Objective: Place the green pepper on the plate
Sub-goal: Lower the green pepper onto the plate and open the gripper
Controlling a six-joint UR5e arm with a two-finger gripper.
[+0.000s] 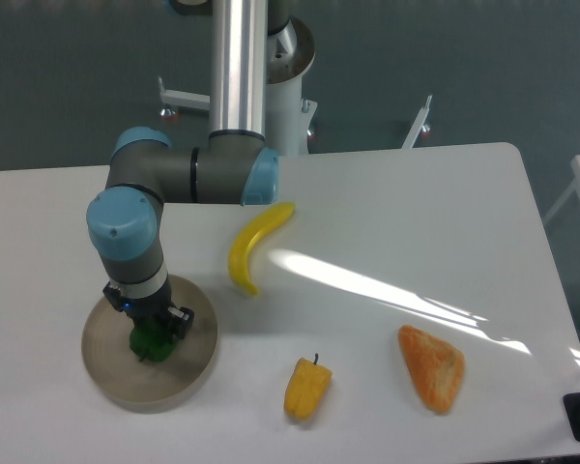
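The green pepper [151,343] is small, dark and glossy, and sits over the middle of the round beige plate [193,372] at the table's front left. My gripper [153,333] points straight down onto the pepper, with its fingers on either side of it. The wrist hides most of the fingers, so I cannot tell whether they still clamp the pepper or stand slightly apart. The pepper looks to be resting on or just above the plate's surface.
A yellow banana [254,246] lies right of the arm. A yellow pepper with a dark stem [306,388] lies near the front edge. An orange bread-like wedge [432,368] lies to the right. The arm's base column [240,68] stands at the back.
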